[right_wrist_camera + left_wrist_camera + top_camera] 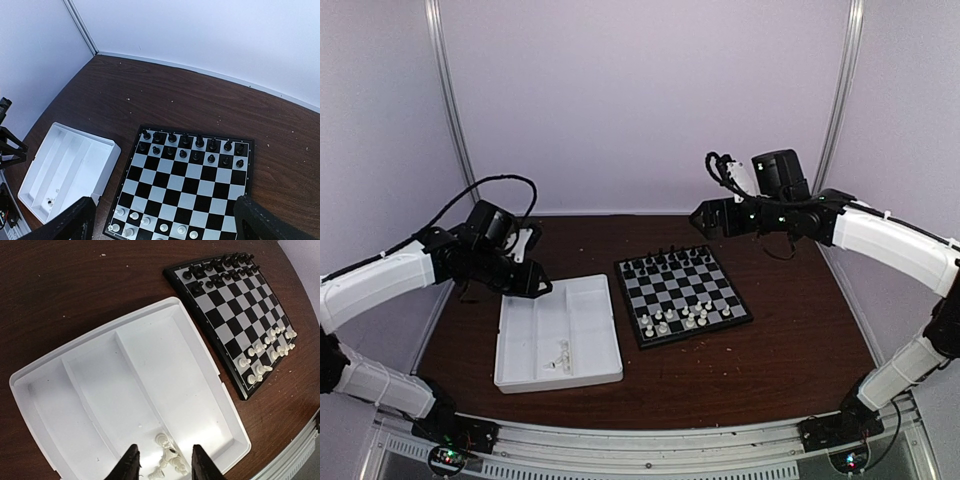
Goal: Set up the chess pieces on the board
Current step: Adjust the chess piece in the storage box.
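Observation:
The board lies right of centre on the table. Several white chess pieces stand on its near rows; in the left wrist view they are at the board's lower end. A few more white pieces lie loose in the near end of a white tray. My left gripper hangs open above these, holding nothing. My right gripper is wide open, high over the board, with nothing between its fingers.
Black chessmen fill the board's two far rows. The white compartmented tray lies left of the board, almost touching it. Bare brown table surrounds both, with walls behind and at the sides.

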You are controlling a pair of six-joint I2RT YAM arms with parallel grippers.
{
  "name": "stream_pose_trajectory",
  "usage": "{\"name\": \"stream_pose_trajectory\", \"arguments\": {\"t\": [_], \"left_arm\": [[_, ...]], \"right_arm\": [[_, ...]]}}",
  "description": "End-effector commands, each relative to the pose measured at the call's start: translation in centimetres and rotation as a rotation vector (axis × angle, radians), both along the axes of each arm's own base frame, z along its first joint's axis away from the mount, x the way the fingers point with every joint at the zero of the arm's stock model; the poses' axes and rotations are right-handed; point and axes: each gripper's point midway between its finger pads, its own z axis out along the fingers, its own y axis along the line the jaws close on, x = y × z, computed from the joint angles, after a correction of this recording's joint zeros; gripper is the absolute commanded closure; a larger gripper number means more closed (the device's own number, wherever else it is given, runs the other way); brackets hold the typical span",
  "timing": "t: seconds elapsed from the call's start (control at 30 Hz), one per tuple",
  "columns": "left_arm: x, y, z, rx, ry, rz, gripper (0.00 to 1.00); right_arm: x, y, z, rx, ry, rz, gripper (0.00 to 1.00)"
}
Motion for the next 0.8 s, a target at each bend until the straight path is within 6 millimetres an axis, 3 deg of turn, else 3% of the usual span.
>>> {"name": "stream_pose_trajectory", "arguments": {"t": [0.0, 0.37, 0.6, 0.77], "left_arm": [[-0.1, -1.7, -1.5, -0.006, 0.023, -0.042, 0.67], [-1.0, -4.9, -6.1, 0.118, 0.127, -0.157, 0.81], [-3.0, -4.4, -8.2, 0.180, 0.177, -0.175, 0.78], [-3.4, -3.3, -9.0, 0.215, 0.177, -0.133, 0.78]], "right_arm": [[0.1, 0.2, 0.7, -0.016, -0.006, 0.022, 0.00], [-0.1, 0.0, 0.6, -0.051, 0.003, 0.036, 0.00], [-0.3, -0.1, 0.3, -0.028, -0.001, 0.033, 0.00], [-0.6, 0.2, 0.4, -0.015, 0.006, 0.050, 0.00]]}}
